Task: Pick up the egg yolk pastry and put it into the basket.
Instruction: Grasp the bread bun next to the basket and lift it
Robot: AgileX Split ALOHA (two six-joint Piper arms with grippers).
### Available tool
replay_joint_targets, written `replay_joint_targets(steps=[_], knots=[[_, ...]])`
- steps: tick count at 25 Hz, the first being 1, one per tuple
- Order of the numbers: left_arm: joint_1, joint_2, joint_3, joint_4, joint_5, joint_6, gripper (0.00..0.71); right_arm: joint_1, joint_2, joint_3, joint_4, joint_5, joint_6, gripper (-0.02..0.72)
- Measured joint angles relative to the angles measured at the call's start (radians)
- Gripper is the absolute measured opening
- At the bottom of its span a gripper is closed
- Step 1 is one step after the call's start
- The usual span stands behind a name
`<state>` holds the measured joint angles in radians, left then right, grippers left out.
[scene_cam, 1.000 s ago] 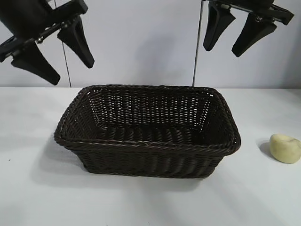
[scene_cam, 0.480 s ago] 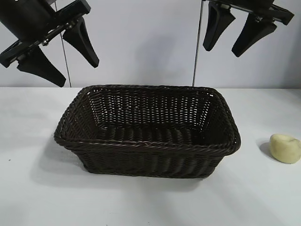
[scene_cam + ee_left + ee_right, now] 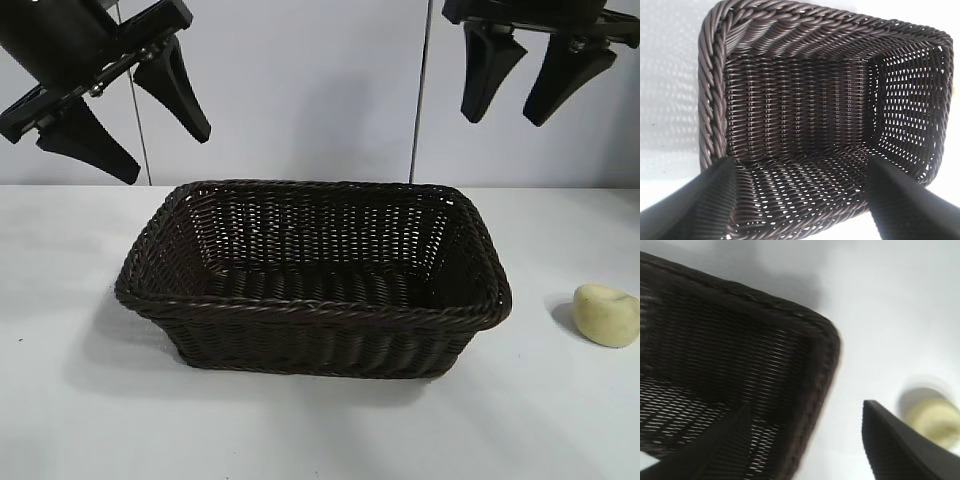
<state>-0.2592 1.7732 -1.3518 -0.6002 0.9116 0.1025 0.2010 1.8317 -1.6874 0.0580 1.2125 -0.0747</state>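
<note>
The pale yellow egg yolk pastry (image 3: pixel 607 315) lies on the white table, right of the basket and apart from it. It also shows in the right wrist view (image 3: pixel 935 421), partly behind a finger. The dark brown wicker basket (image 3: pixel 160 225) stands empty at the table's middle; its rim shows in the left wrist view (image 3: pixel 710 100) and the right wrist view (image 3: pixel 815 360). My right gripper (image 3: pixel 537 100) hangs open and empty high above the basket's far right corner, left of the pastry. My left gripper (image 3: pixel 165 150) hangs open and empty high above the basket's left end.
The white table (image 3: pixel 80 400) runs around the basket on all sides. A pale wall with two vertical seams (image 3: pixel 418 110) stands behind it.
My right gripper has moved to the right and a little down, toward the pastry's side. My left gripper shifted slightly a second ago and has held still since. The pastry and basket have not moved.
</note>
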Motion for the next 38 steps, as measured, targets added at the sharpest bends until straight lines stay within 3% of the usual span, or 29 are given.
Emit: replay_joint_targets(steps=[7,13,21,26,38], knots=[[0.000,0.000,0.000,0.000,-0.010,0.000,0.526,-0.128,0.000,0.000,-0.002,0.019,0.000,0.466],[0.000,0.000,0.000,0.000,-0.010,0.000,0.526,-0.246,0.000,0.000,0.046,0.019,0.003,0.466],[0.000,0.000,0.000,0.000,-0.010,0.000,0.526,-0.258,-0.056,0.113,0.047,0.018,-0.002,0.466],[0.000,0.000,0.001,-0.001,-0.011,0.000,0.526,-0.258,-0.083,0.254,-0.001,0.019,-0.005,0.466],[0.000,0.000,0.001,-0.001,-0.018,0.000,0.526,-0.258,-0.084,0.385,-0.020,-0.162,0.031,0.466]])
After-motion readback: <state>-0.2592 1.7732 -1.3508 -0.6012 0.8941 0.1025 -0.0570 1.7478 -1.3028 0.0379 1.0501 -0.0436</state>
